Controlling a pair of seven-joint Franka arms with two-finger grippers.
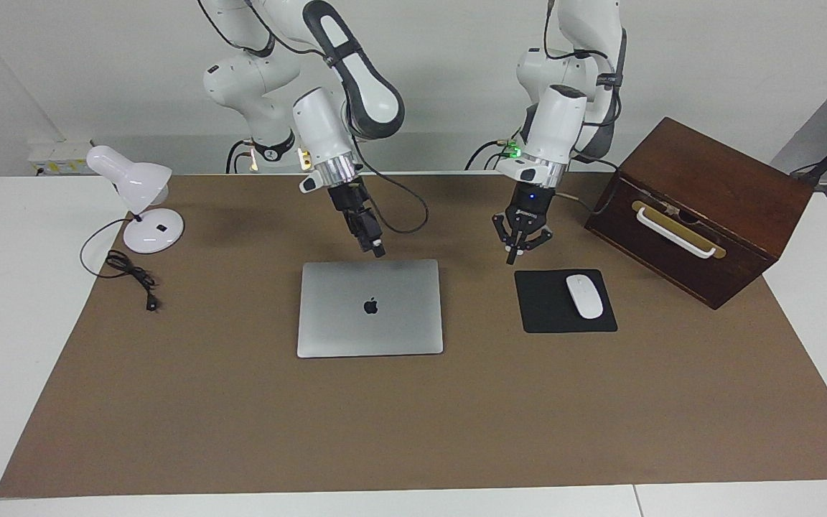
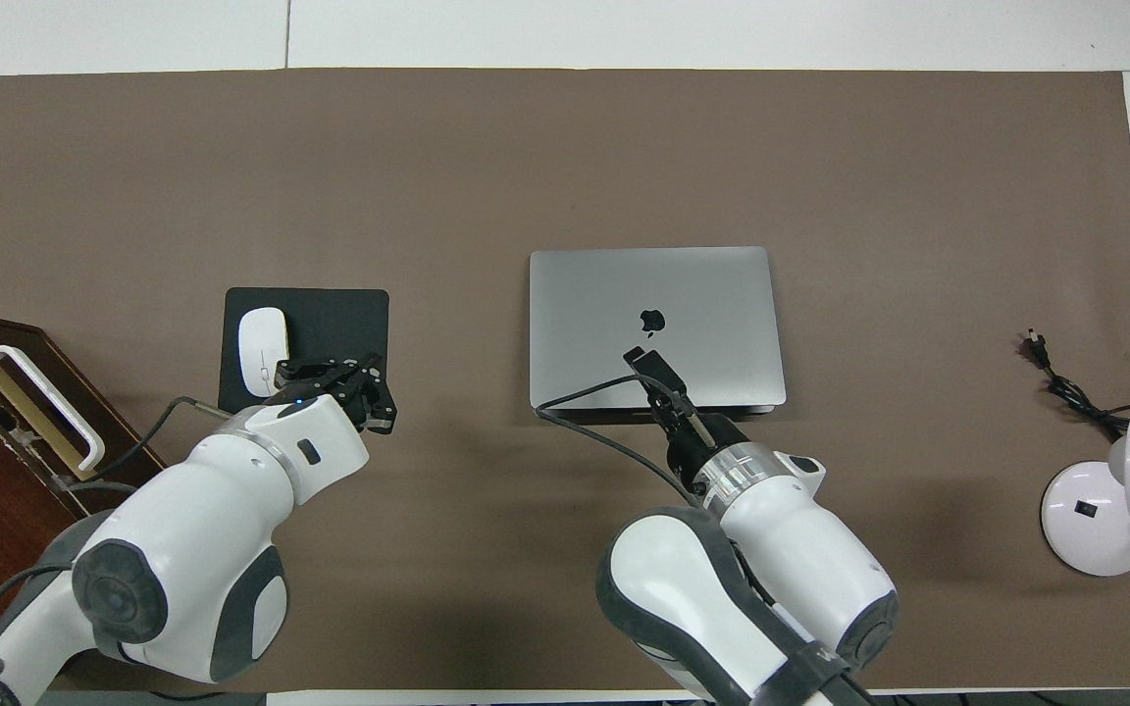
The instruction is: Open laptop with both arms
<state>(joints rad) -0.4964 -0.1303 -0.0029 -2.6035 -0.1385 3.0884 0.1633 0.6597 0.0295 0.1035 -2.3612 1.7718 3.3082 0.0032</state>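
Observation:
The silver-grey laptop (image 1: 356, 327) lies closed and flat on the brown mat, apple logo up; it also shows in the overhead view (image 2: 653, 284). My right gripper (image 1: 378, 250) hangs tilted just above the middle of the laptop's edge nearest the robots, its fingers open; in the overhead view (image 2: 638, 356) its tip is over the lid near the logo. My left gripper (image 1: 512, 255) hangs above the mat, over the mouse pad's corner nearest the robots, fingers together and empty; it also shows in the overhead view (image 2: 337, 378).
A black mouse pad (image 1: 550, 316) with a white mouse (image 1: 583, 296) lies beside the laptop toward the left arm's end. A brown wooden box (image 1: 701, 208) with a white handle stands at that end. A white desk lamp (image 1: 142, 205) and its cord (image 1: 130, 273) are at the right arm's end.

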